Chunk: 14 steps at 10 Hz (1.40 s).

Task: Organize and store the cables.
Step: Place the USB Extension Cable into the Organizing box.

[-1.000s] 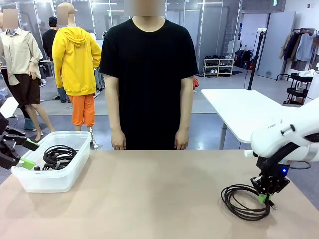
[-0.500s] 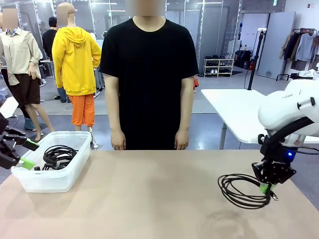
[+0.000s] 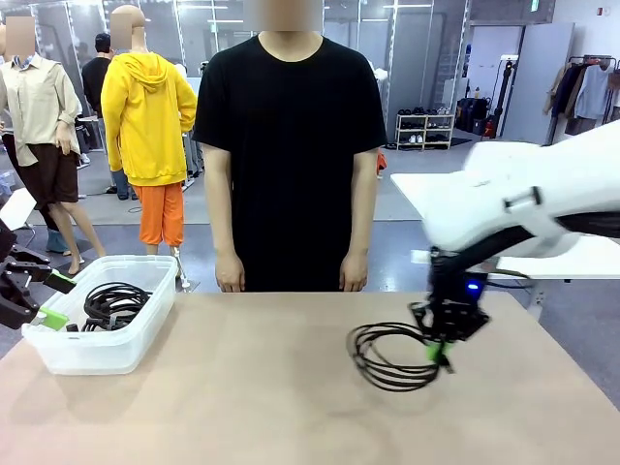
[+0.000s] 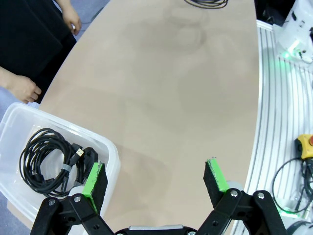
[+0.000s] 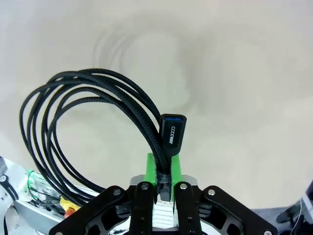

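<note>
- Cables are thin black cords wound into round coils; two coils can be counted.
- One braided coil (image 3: 389, 356) hangs in the air above the table (image 3: 242, 387), right of its middle, clear of the surface; its loops sag left of the grip.
- In the right wrist view that same coil (image 5: 73, 127) shows several braided loops and a black plug (image 5: 172, 134) with a blue-lined socket and white lettering, standing up just above the fingertips.
- Right gripper (image 3: 441, 351) points down from a white arm that reaches in from the right side; its green pads are pressed together, pinching the coil's strands near the plug.
- A second coil (image 3: 114, 302) lies inside a clear plastic bin (image 3: 145, 334) at the table's left end; in the left wrist view it (image 4: 46, 164) is bound by a pale tie, with dark plugs beside it.
- Left gripper (image 4: 155, 180) hovers at the bin's near edge with its two green-padded fingers spread wide and nothing between them.
- One person (image 3: 291, 145) in a black T-shirt stands at the far side, both hands hanging at the table's edge.
</note>
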Available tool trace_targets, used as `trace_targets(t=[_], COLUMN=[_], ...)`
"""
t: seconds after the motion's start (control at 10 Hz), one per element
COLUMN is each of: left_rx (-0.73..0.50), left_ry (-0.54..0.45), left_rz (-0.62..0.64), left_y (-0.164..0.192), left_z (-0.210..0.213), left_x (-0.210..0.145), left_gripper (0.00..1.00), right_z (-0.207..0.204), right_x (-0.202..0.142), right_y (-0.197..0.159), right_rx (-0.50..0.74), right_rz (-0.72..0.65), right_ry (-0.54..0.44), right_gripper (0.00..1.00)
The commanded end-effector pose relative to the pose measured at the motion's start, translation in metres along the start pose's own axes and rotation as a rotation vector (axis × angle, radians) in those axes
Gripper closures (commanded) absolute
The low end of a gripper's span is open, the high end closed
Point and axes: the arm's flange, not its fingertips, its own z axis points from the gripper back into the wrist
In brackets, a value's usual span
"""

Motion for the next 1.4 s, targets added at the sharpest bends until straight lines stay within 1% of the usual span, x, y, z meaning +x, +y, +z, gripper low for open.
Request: trace_targets(t=[0.0, 0.2, 0.4, 0.6, 0.7, 0.8, 1.0, 1.1, 1.2, 1.3], left_rx=[-0.001, -0.001, -0.001, -0.001, -0.001, -0.001, -0.001, -0.001, -0.001, -0.001], left_ry=[0.003, 0.003, 0.003, 0.003, 0.003, 0.003, 0.003, 0.003, 0.003, 0.003], left_rz=[0.014, 0.014, 0.014, 0.014, 0.014, 0.014, 0.014, 0.014, 0.014, 0.014], left_y=[0.002, 0.002, 0.002, 0.002, 0.002, 0.002, 0.002, 0.002, 0.002, 0.002], left_z=[0.001, 0.001, 0.001, 0.001, 0.001, 0.001, 0.001, 0.001, 0.001, 0.001], left_x=[0.001, 0.001, 0.001, 0.001, 0.001, 0.001, 0.001, 0.001, 0.001, 0.001], left_gripper=[0.00, 0.00, 0.00, 0.00, 0.00, 0.00, 0.00, 0.00, 0.00, 0.00], right_z=[-0.002, -0.016, -0.050, -0.080, -0.090, -0.100, -0.102, -0.102, -0.104, -0.103], right_x=[0.031, 0.049, 0.064, 0.068, 0.068, 0.070, 0.067, 0.064, 0.063, 0.061], right_y=[0.052, 0.111, 0.149, 0.162, 0.165, 0.164, 0.163, 0.163, 0.164, 0.162], right_rx=[-0.014, -0.058, 0.000, -0.012, 0.011, 0.003, 0.012, 0.015, 0.014, 0.025], right_rz=[0.037, 0.068, 0.096, 0.095, 0.098, 0.098, 0.104, 0.111, 0.119, 0.122], right_ry=[-0.006, 0.002, 0.005, -0.016, -0.006, 0.001, 0.014, 0.020, 0.030, 0.032], right_gripper=[0.87, 0.87, 0.87, 0.87, 0.87, 0.87, 0.87, 0.58, 0.51, 0.18])
